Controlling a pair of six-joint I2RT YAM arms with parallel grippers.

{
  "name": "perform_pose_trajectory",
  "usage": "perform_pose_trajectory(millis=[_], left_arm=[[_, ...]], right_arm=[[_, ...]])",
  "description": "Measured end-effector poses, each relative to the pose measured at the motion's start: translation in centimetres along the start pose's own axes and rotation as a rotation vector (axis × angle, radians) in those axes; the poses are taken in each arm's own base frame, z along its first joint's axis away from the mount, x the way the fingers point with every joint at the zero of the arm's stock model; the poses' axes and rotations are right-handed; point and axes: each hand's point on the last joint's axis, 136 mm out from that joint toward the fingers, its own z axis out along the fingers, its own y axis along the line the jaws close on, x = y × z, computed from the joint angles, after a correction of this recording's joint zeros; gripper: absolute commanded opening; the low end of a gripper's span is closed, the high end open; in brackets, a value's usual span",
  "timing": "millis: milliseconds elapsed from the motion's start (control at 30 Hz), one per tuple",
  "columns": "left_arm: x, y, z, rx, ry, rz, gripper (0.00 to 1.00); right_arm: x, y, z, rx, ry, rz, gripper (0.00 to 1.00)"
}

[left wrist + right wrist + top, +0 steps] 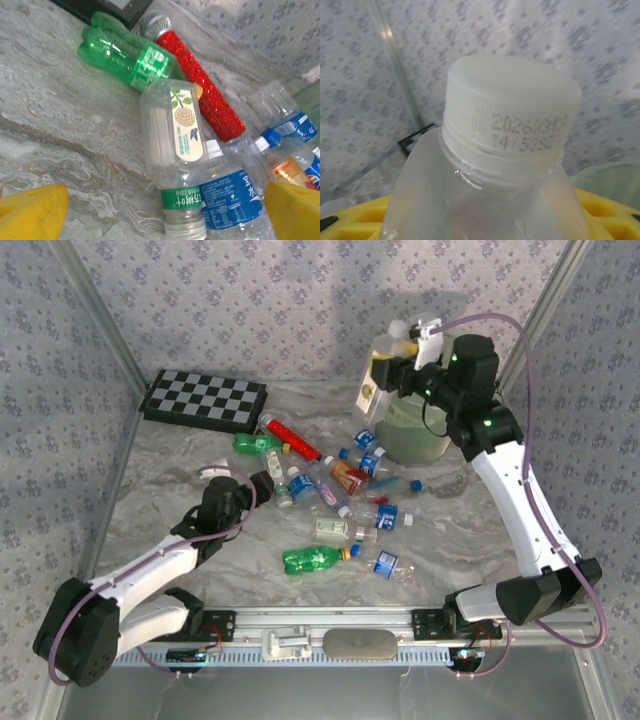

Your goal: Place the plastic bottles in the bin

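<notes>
The right end effector [398, 365] is closed partway on a clear bottle [372, 390] with a white cap [512, 110]. Its yellow fingers [355, 220] press the body below the shoulder. It holds the bottle upright and high, and the bin [415, 430] sits just below and a little to one side of it; the pale green rim shows beside the fingers in the right wrist view. The step in hand looks like the drop, and doing it well turns on position. From above, the bottle seems to hang over the bin's edge rather than its middle. The end effector should probably carry it further across the opening and lower it a little before the fingers part, so it does not bounce off the rim. A clean, full opening should then let it fall straight. The left end effector [240, 480] stands wide open with nothing between its fingers, low over the worktop [170, 500]. Just ahead of it lie more bottles: a square clear one with a leaf label [172, 130], a blue-labelled one [230, 200] touching it, and a green one [125, 55] beyond. Beside the green one is a red stick [205, 95] that should be left alone. The square bottle lies nearest the open fingers and looks the easiest to take.
</notes>
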Motion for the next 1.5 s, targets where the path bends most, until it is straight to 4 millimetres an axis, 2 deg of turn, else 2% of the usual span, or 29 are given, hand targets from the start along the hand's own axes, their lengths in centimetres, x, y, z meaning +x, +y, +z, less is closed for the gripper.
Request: perform_pose_trajectory(millis=[167, 267, 367, 467, 600, 733, 1033, 1233, 1367, 1500], left_arm=[[0.9, -0.7, 1.0, 0.016, 0.056, 0.008, 1.0], [0.9, -1.5, 1.3, 0.041, 0.074, 0.006, 1.0], [0.8, -2.5, 1.7, 0.07, 0.086, 0.003, 1.0], [1.2, -3.0, 2.1, 0.094, 0.111, 0.004, 1.0], [2.0, -3.3, 2.5, 0.108, 0.149, 0.006, 1.0], [2.3, -3.5, 2.6, 0.119, 0.166, 0.008, 1.0], [2.5, -3.7, 2.5, 0.128, 0.173, 0.011, 1.0], [2.6, -3.8, 2.5, 0.132, 0.175, 0.017, 1.0], [2.6, -3.9, 2.5, 0.133, 0.175, 0.02, 1.0], [2.6, -3.9, 2.4, 0.133, 0.175, 0.02, 1.0]], right_arm=[[-2.4, -4.6, -1.3, 0.204, -0.066, -0.056, 0.52], [-3.2, -7.2, -1.9, 0.316, -0.093, -0.081, 0.54], [-3.4, -9.7, -2.1, 0.409, -0.1, -0.096, 0.54], [-2.6, -12.2, -1.7, 0.477, -0.08, -0.096, 0.54], [-0.2, -14.8, -0.4, 0.528, -0.014, -0.08, 0.54], [2.8, -16.4, 1.3, 0.541, 0.065, -0.06, 0.54], [9.2, -18.5, 4.8, 0.526, 0.267, 0.001, 0.53], [14.3, -19.3, 6.5, 0.508, 0.399, 0.047, 0.53], [17.1, -19.8, 7.2, 0.505, 0.471, 0.068, 0.61], [18.2, -19.9, 7.4, 0.505, 0.501, 0.084, 0.76]])
